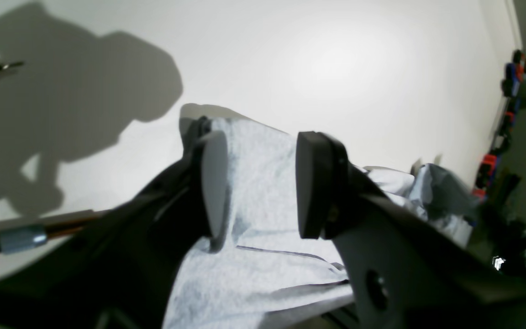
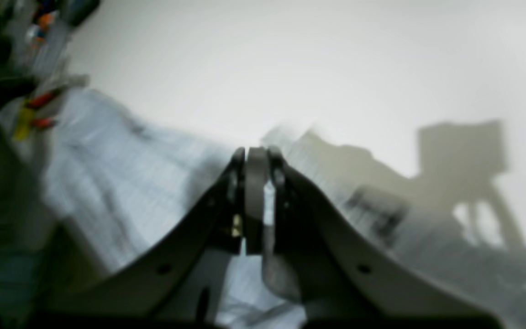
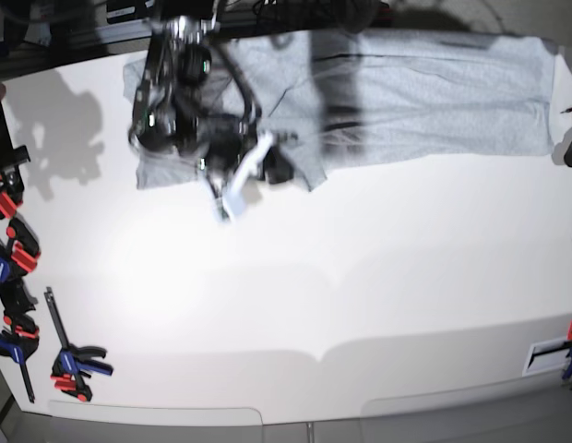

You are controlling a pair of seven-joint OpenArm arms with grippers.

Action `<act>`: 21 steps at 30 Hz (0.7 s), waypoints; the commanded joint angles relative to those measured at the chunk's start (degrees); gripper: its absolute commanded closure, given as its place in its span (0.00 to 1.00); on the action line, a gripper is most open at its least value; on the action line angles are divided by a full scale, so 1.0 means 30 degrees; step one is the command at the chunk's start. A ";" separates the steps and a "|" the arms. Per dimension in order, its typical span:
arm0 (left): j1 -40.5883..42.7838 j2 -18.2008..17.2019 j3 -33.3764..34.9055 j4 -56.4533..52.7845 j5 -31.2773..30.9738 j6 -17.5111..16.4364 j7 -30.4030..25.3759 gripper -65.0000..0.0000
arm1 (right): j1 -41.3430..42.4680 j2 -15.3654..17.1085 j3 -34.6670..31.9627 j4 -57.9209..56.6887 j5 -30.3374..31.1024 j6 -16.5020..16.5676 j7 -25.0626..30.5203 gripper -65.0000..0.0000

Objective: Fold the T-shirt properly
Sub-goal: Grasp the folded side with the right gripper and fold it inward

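- The T-shirt (image 3: 406,92) lies spread along the far edge of the white table (image 3: 314,295), a long grey strip, so the fold looks partly made; the step in hand is, I judge, gripping its lower hem to carry it over.
- The right gripper (image 2: 257,160) sits at the shirt's lower edge, well in from the left corner, jaws pressed together; blur hides whether cloth is caught between them.
- The left gripper (image 1: 258,183) hangs over the shirt's right end, jaws apart with grey cloth lying between them, not yet pinched.
- Next: the right gripper must go on working the cloth.
- Red-and-blue clamps (image 3: 14,268) line the table's left edge, well apart from the shirt; nothing blocks the fold.
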 commanded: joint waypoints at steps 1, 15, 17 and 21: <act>-0.0240 -0.0729 -0.0117 0.0182 -0.0404 -0.0128 -0.0226 0.65 | -0.0466 -0.0046 -0.0248 0.0809 0.0430 0.0160 0.0328 1.00; -0.0233 -0.0299 -0.0117 0.0182 -0.0404 -0.0128 -0.0291 0.65 | -0.5049 -0.0046 -0.3810 0.1348 0.0423 0.0153 0.2747 1.00; -0.0233 -0.0051 -0.0109 0.0182 -0.0404 -0.0128 -0.0277 0.65 | -0.5056 -0.0046 -0.4386 0.1348 0.0393 0.0153 0.2601 0.88; -0.0240 0.0109 -0.0117 0.0182 -0.0404 -0.0128 -0.0357 0.64 | -0.5049 -0.0046 -0.4845 0.1355 0.0299 0.0146 0.2586 0.59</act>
